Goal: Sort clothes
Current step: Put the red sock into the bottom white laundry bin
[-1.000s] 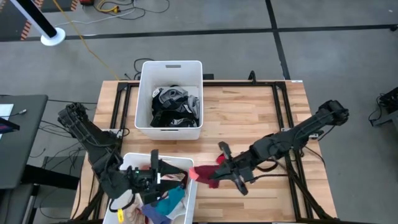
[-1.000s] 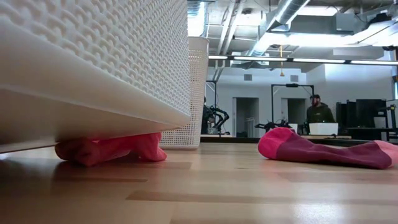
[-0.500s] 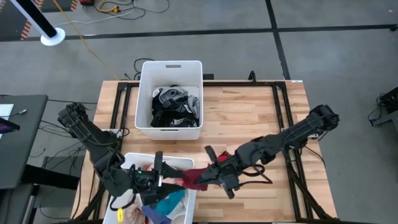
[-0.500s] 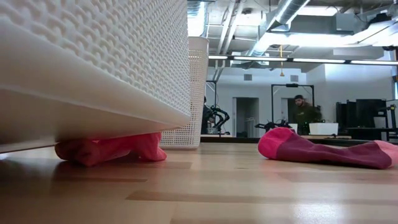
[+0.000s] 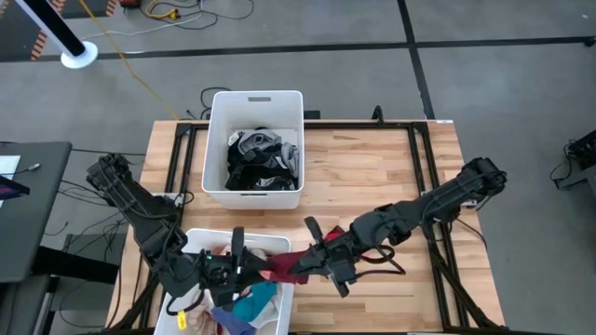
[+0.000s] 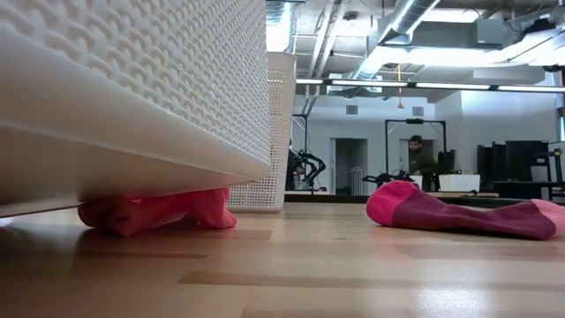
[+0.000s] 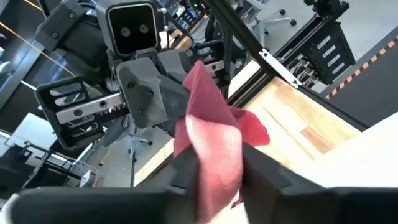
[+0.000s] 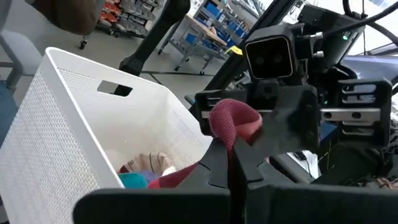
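In the low view, nearest the camera, a crumpled pink fabric garment (image 6: 154, 212) lies on the wooden table (image 6: 353, 274) under the raised edge of a white perforated plastic bin (image 6: 132, 79). At right lies a pink-and-maroon sock (image 6: 459, 212); a person (image 6: 422, 161) stands far behind. No gripper shows there.

The high view alone shows both arms meeting at lower centre, at the near bin's (image 5: 191, 244) right rim. The right gripper (image 5: 312, 261) holds one maroon fabric garment (image 5: 284, 264), and the left gripper is closing around its end.

The left wrist view shows its fingers (image 7: 186, 168) closing on this cloth; the right wrist view shows its jaws clamped tight on it. Farther up, the second white bin (image 5: 254, 100) holds black, grey and white clothes (image 5: 261, 160).
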### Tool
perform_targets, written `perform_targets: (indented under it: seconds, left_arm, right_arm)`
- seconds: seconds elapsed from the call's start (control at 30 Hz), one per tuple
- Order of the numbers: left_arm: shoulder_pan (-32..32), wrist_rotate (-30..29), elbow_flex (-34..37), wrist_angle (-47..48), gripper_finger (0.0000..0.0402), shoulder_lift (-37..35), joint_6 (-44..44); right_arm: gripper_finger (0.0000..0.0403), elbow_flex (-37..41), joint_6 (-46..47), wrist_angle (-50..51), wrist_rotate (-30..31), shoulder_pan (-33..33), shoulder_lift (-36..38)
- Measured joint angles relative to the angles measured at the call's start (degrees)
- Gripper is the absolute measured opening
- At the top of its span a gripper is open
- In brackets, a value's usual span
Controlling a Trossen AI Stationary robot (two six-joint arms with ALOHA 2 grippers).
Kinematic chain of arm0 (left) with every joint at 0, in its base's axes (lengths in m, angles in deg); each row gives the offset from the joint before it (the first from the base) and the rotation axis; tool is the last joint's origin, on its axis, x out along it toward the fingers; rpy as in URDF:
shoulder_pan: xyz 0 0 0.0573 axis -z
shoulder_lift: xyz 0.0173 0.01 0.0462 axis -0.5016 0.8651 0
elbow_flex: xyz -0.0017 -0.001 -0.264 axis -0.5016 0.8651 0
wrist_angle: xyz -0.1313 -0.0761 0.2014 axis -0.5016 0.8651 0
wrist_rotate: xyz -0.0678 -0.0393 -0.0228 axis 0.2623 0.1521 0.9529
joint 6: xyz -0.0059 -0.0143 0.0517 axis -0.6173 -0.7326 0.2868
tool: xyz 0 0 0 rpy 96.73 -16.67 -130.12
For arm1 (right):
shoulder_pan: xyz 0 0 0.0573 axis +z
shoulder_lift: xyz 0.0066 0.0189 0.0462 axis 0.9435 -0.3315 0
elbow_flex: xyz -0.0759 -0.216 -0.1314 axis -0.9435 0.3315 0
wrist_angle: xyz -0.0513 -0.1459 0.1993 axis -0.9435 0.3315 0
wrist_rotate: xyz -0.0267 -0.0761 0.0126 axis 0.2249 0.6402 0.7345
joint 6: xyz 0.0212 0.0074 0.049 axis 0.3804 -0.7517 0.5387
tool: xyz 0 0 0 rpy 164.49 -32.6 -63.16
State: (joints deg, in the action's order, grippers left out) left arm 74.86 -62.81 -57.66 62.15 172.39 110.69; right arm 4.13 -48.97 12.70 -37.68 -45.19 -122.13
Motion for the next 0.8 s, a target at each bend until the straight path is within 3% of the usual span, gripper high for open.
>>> perform_targets:
  seconds: [0.13, 0.27, 0.4, 0.53, 0.8]
  left_arm:
    - [0.35, -0.06, 0.00, -0.04, 0.0012, 0.00, 2.16]
    - [1.20, -1.78, 0.00, -0.48, 0.0009, 0.00, 3.96]
    - [3.26, -7.86, 0.02, -1.95, 0.0005, 0.00, 7.98]
    - [6.14, -12.70, 0.02, -5.34, 0.0005, 0.02, 12.75]
    - [15.37, -30.32, -2.80, -7.20, 0.0003, 0.01, 20.77]
  right_arm:
    - [0.0005, 0.00, 0.63, 0.72, 0.02, -0.30, 0.00]
    - [0.0005, 0.00, 3.04, 2.68, 0.08, -0.92, 0.00]
    - [0.0020, 0.00, 3.86, 5.35, 3.01, -1.31, 0.00]
    - [0.0075, 0.02, 3.92, 7.74, 8.09, -1.19, 0.07]
    - [0.0208, 0.07, 10.51, 15.83, 16.70, -0.31, 0.61]
